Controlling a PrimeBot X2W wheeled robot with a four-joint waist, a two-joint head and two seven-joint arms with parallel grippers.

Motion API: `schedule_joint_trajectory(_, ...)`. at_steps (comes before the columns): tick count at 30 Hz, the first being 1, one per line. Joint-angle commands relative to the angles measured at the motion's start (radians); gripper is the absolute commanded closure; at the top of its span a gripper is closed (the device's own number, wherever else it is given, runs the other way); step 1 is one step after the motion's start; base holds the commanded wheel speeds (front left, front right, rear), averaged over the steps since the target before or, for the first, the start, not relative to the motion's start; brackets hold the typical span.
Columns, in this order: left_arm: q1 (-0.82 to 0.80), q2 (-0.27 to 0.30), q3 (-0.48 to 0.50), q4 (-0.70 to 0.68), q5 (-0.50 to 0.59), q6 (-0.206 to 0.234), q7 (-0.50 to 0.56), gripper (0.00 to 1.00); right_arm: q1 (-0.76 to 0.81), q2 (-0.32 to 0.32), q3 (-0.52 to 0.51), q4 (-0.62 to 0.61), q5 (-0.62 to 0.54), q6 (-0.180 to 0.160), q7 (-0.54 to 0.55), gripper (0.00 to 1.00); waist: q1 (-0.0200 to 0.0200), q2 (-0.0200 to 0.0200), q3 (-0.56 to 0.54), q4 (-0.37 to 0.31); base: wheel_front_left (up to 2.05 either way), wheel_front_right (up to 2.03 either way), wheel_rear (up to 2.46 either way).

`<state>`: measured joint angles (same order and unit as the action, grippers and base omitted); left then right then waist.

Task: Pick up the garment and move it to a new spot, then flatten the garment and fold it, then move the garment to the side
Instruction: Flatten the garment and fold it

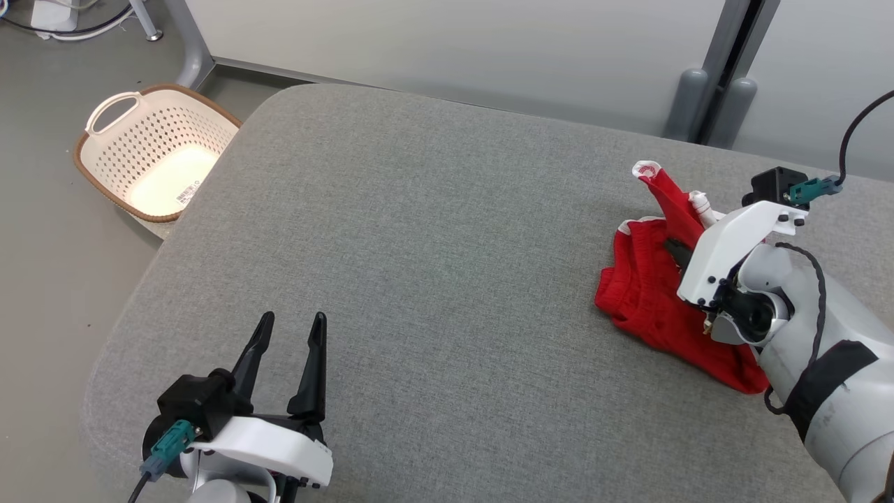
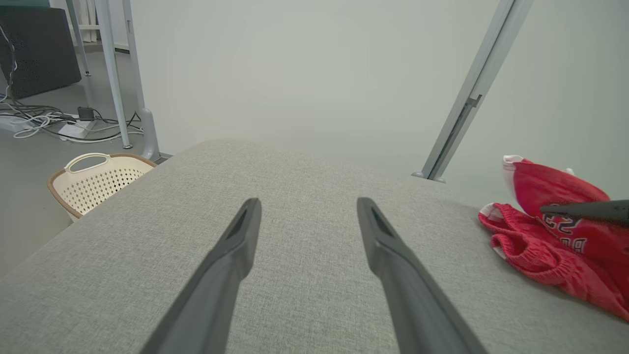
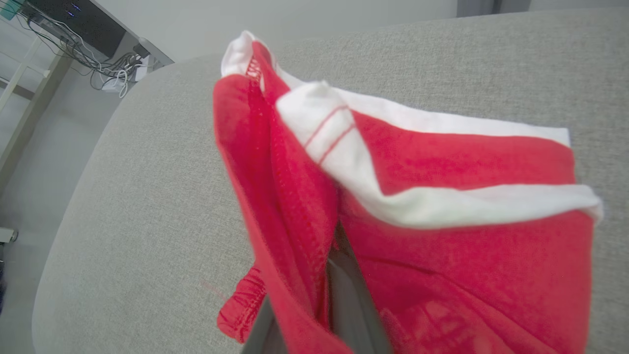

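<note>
Garment [image 1: 646, 297], frame right, sits bunched in the right gripper's [image 1: 677, 250] closed jaws — a thin pinch could slip on lifting; left gripper's [image 1: 293, 321] jaws gape empty, lower left.

Red fabric garment [image 1: 646, 293] with white, red-striped trim, heathered grey woven tabletop [image 1: 419, 244], cream perforated plastic basket [image 1: 150, 136] with brown rim

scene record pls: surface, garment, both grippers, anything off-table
surface: grey fabric-covered table
garment: red with white trim, crumpled at the table's right side, one part pulled upward
right gripper: shut on a fold of the garment
left gripper: open, holding nothing, at the table's near left
off table: pale perforated basket on the floor, far left
</note>
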<state>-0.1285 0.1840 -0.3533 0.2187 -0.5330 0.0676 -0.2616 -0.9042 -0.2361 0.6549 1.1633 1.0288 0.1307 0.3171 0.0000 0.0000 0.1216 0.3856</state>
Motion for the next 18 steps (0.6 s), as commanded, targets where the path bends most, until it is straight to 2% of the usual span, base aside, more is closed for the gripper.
schedule_joint_trajectory(1,-0.002,0.001,0.008,0.003,0.007,-0.005,-0.004,0.00,-0.012,0.010,0.005,0.007,-0.007,0.000,-0.019,0.00,0.0000,0.0000,-0.001,-0.004,0.00,0.00,0.00)
schedule_joint_trajectory(8,0.005,0.005,0.027,0.004,0.016,-0.008,-0.004,0.00,0.010,0.019,0.024,-0.088,0.015,0.000,-0.106,0.00,0.0000,0.0000,-0.023,-0.060,0.00,0.00,0.00)
schedule_joint_trajectory(14,0.021,0.014,0.045,-0.010,0.022,-0.003,-0.004,0.00,0.047,-0.062,0.011,-0.256,0.060,0.000,-0.251,0.00,0.0000,0.0000,-0.044,-0.127,0.00,0.00,0.00)
schedule_joint_trajectory(18,0.032,0.014,0.050,-0.022,0.025,-0.002,-0.004,0.00,0.086,-0.141,-0.010,-0.271,0.070,0.000,-0.318,0.00,0.0000,0.0000,-0.051,-0.157,0.00,0.00,0.00)
